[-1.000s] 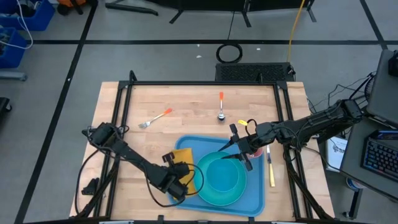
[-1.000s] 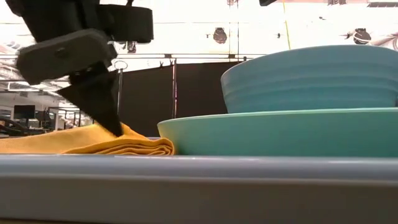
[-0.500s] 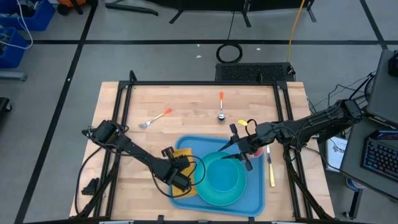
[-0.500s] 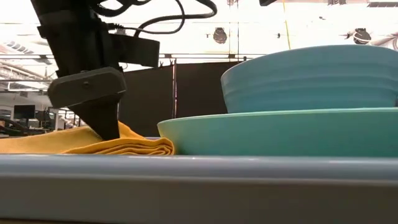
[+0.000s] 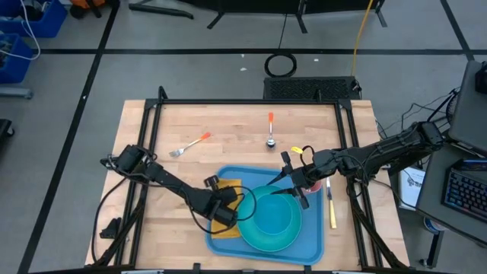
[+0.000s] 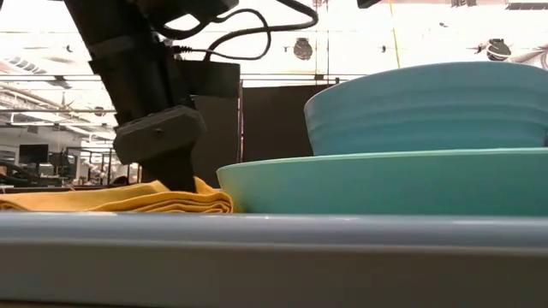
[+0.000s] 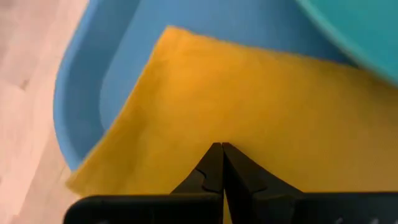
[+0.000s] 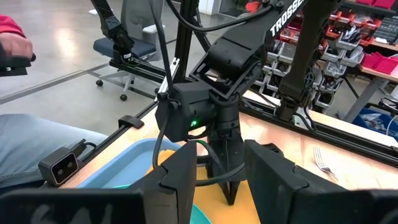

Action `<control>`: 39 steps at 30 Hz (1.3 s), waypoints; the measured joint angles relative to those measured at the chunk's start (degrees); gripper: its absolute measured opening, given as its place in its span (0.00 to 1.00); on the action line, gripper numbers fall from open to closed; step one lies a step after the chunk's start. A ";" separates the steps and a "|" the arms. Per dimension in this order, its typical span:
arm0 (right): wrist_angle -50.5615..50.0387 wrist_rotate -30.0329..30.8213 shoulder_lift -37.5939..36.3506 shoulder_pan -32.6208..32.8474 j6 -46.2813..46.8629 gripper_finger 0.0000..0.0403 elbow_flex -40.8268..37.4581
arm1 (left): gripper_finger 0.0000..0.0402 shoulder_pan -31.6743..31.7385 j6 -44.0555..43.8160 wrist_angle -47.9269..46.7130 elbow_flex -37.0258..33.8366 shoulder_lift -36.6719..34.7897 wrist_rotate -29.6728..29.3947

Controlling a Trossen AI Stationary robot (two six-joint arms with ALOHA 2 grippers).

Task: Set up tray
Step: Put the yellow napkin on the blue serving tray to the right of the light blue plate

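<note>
Pressing closed left end effector (image 7: pixel 221 163) onto yellow napkin (image 7: pixel 261 106) in tray (image 5: pixel 312 245), right end effector (image 5: pixel 293 181) open above plate (image 5: pixel 274 221)

It was a robotics lab or workshop: parts shelves (image 8: pixel 367 37) (red bins), office chairs (image 8: pixel 134 46), a keyboard (image 5: pixel 466 190), floor cables (image 5: pixel 280 64).

The right gripper (image 8: pixel 219 169) stands with its fingers (image 8: pixel 179 177) apart. Beyond them the left gripper (image 8: pixel 227 193) points down with its tip on the yellow napkin (image 8: pixel 249 205), which lies in the tray (image 8: pixel 127 163). A fork (image 8: pixel 323 163) lies on the table (image 8: pixel 364 165) near its far edge.
</note>
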 joint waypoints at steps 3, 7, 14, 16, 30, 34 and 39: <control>0.00 0.00 0.00 0.00 0.00 0.31 0.00 | 0.00 0.53 1.19 1.63 0.00 0.00 1.70; 0.00 0.00 0.00 0.00 0.00 0.31 0.00 | 0.00 1.01 1.19 1.82 0.00 0.00 -0.12; 2.66 0.00 0.00 -0.12 -0.23 0.31 -1.72 | 0.00 2.20 3.22 4.14 -0.11 0.02 1.93; 3.51 0.01 0.00 -0.15 -0.50 0.31 -2.05 | 0.00 2.54 4.62 6.26 -0.50 0.02 1.92; 3.85 0.02 0.00 -0.15 -0.63 0.31 -2.05 | 0.00 2.75 5.48 7.45 -0.59 0.04 3.62; 3.87 0.02 0.00 -0.15 -0.69 0.31 -2.08 | 0.00 1.36 4.00 7.03 -0.59 0.04 1.99; 3.87 0.02 0.00 -0.15 -0.70 0.31 -2.08 | 0.00 -0.71 -0.70 2.94 -0.59 0.04 -2.25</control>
